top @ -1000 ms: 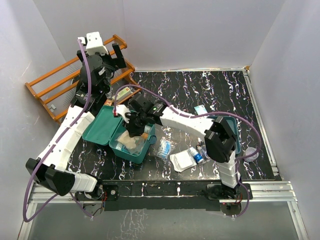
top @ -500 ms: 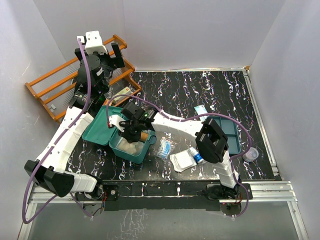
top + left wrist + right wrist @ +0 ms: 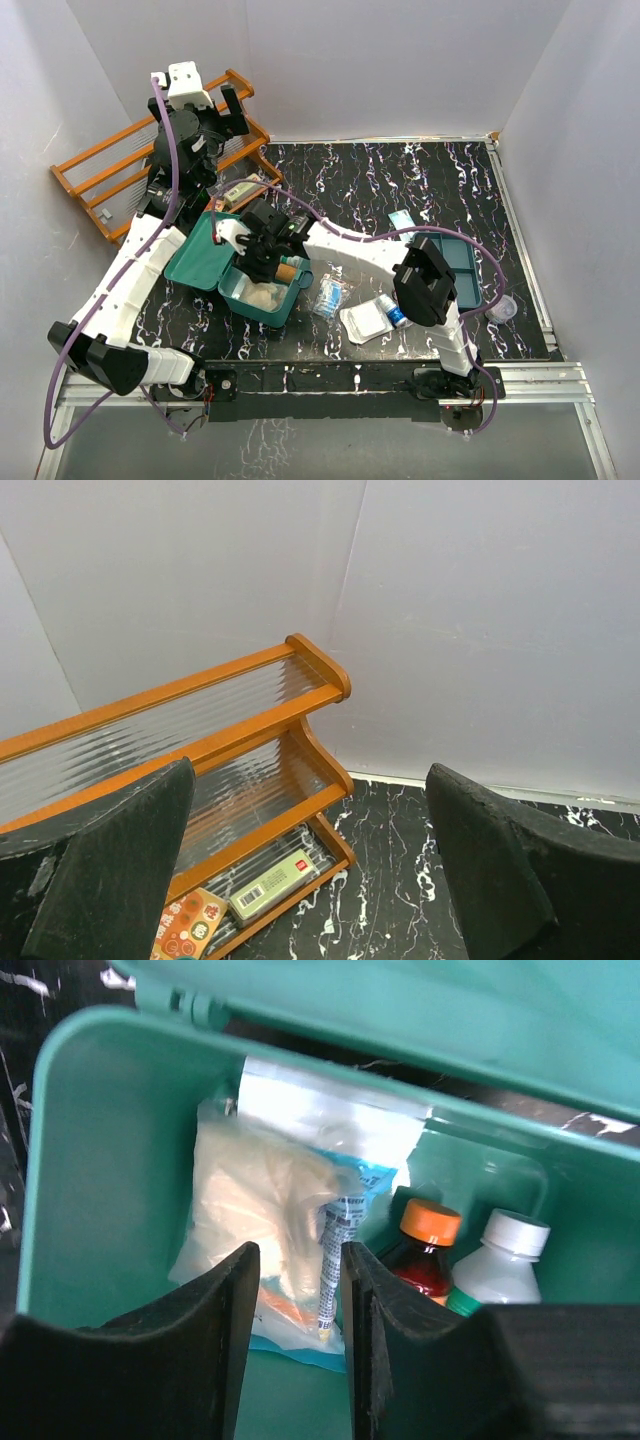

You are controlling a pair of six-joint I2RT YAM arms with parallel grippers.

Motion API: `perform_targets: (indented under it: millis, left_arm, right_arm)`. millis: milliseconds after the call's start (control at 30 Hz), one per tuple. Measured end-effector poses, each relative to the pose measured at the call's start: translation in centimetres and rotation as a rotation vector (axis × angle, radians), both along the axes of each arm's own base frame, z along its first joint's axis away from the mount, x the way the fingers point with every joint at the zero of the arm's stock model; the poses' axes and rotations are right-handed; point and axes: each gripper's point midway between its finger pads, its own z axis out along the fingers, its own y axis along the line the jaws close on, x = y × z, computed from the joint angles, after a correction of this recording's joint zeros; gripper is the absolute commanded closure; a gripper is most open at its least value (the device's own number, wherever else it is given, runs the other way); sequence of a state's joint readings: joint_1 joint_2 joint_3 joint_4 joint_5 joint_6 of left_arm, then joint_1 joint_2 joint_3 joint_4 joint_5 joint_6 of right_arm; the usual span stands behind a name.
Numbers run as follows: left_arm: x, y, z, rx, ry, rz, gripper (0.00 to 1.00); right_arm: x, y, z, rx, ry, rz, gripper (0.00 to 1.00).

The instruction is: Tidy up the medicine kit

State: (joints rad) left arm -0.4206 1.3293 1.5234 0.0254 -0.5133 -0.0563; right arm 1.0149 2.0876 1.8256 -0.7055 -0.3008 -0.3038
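Three items in medicine kit [image 3: 270, 313]: pouch [image 3: 250, 1210], two bottles [image 3: 425, 1255]. Leaves packets [image 3: 328, 295] out on worktop [image 3: 400, 180]. Right jaws parted, empty; left jaws wide, empty.

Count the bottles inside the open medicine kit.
2. An orange-capped bottle and a white-capped bottle sit side by side in the medicine kit, beside the plastic bag; others may hide beneath.
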Motion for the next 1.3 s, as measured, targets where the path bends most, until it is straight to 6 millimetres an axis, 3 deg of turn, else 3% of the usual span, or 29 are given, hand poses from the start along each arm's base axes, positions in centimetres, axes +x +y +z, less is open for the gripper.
perform_targets:
  millis: [167,300,433,567,700,833,967,1167,1300]
  left_arm:
    - [-0.1,-0.1,0.0,-0.006,0.000,-0.007,0.02]
    - [-0.6,-0.1,0.5,-0.010,-0.008,-0.019,0.01]
    - [-1.6,-0.2,1.5,-0.016,-0.029,-0.052,0.01]
    - [-2.6,-1.1,2.0,-0.006,-0.031,-0.130,0.01]
    - [-3.1,-3.0,1.5,0.010,0.008,-0.244,0.01]
    - [-3.6,-5.3,-0.4,0.020,0.076,-0.374,0.01]
    - [-4.1,-7.2,-2.8,0.008,0.162,-0.478,0.09]
    - [-6.4,-7.6,-9.3,-0.019,0.420,-0.519,0.28]
    - [-9.2,-7.0,-14.0,-0.040,0.640,-0.510,0.36]
  right_arm:
    - [2.2,1.4,3.0,0.095,-0.024,-0.134,0.55]
    - [5.0,0.3,5.5,0.167,-0.040,-0.303,0.52]
    - [8.0,-3.3,8.6,0.256,-0.056,-0.519,0.50]
    - [10.2,-8.9,11.9,0.381,-0.062,-0.767,0.45]
    - [11.7,-14.8,13.6,0.490,-0.046,-1.006,0.41]
    - [11.5,-18.9,13.0,0.536,-0.019,-1.171,0.40]
    - [10.4,-20.8,10.4,0.511,0.038,-1.274,0.40]
    - [8.1,-22.7,4.7,0.374,0.136,-1.378,0.42]
    - [6.8,-23.3,2.6,0.305,0.181,-1.401,0.43]
